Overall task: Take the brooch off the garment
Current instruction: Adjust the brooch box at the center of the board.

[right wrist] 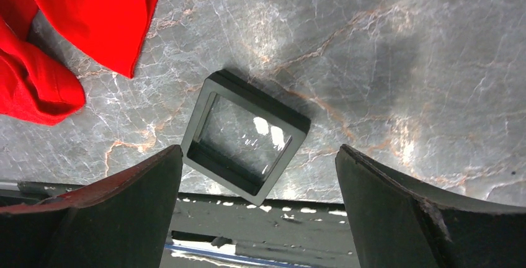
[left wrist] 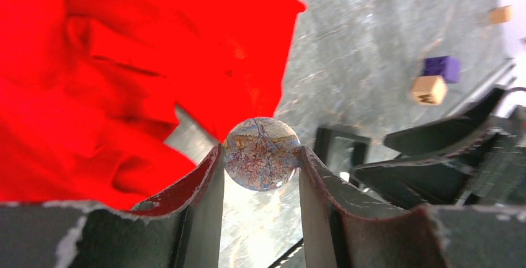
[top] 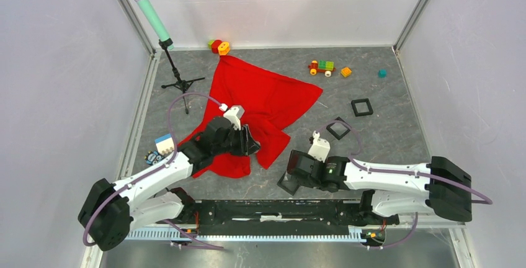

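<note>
The garment [top: 260, 97] is a large red cloth, spread and rumpled on the grey marbled table; it fills the upper left of the left wrist view [left wrist: 93, 63]. My left gripper [top: 251, 144] hovers at the cloth's near edge. The left wrist view shows that gripper [left wrist: 260, 149] shut on the brooch [left wrist: 260, 156], a round glossy disc with a branching pattern. The disc sits just past a corner of the cloth, and I cannot tell whether they touch. My right gripper [top: 290, 175] stands wide open [right wrist: 258, 150] over a black square tray [right wrist: 245, 134], with a red cloth corner [right wrist: 93, 7] to its left.
Two more black square trays [top: 361, 107] [top: 338, 129] lie right of the cloth. At the back are a toy train [top: 322, 67], coloured blocks [top: 220, 46] and a teal microphone [top: 149, 7] on a tripod [top: 180, 84]. A small box [top: 164, 144] lies at the left.
</note>
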Motion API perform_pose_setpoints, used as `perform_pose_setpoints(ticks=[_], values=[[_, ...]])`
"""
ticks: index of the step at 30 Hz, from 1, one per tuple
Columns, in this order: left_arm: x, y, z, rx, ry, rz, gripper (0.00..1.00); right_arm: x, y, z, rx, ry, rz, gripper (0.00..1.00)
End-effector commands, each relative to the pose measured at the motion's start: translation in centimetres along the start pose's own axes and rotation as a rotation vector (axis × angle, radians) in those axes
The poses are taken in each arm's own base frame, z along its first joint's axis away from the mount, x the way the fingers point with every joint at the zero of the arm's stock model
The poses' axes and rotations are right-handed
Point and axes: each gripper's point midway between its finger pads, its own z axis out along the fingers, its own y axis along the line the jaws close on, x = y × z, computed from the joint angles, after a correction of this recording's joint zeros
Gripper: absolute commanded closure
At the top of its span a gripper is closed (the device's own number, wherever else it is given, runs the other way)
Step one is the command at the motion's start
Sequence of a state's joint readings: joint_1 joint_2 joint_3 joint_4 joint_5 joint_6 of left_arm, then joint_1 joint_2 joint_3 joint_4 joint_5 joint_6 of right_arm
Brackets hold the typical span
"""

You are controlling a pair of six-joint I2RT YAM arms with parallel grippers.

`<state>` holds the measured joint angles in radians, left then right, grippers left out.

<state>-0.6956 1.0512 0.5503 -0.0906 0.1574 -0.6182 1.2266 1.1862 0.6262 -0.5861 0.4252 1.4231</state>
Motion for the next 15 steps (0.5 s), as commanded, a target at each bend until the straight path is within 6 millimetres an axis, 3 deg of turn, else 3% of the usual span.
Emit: perform_pose_setpoints(ticks=[1, 9, 15], values=[[-0.1, 3.4, -0.9, -0.145, -0.021, 0.144, 0.84, -0.8, 1.4, -0.8, 0.041, -0.046, 0.117, 0.02], [0.1, 4.9, -1.2, -0.191, -0.065, 0.173, 0.84, 0.1, 3.0, -0.7, 0.156, -0.029, 0.154, 0.02], [1.4, 5.4, -0.9, -0.183, -0.032, 0.159, 0.84, 0.6, 2.5, -0.3, 0.24, -0.022, 0.184, 0.02]])
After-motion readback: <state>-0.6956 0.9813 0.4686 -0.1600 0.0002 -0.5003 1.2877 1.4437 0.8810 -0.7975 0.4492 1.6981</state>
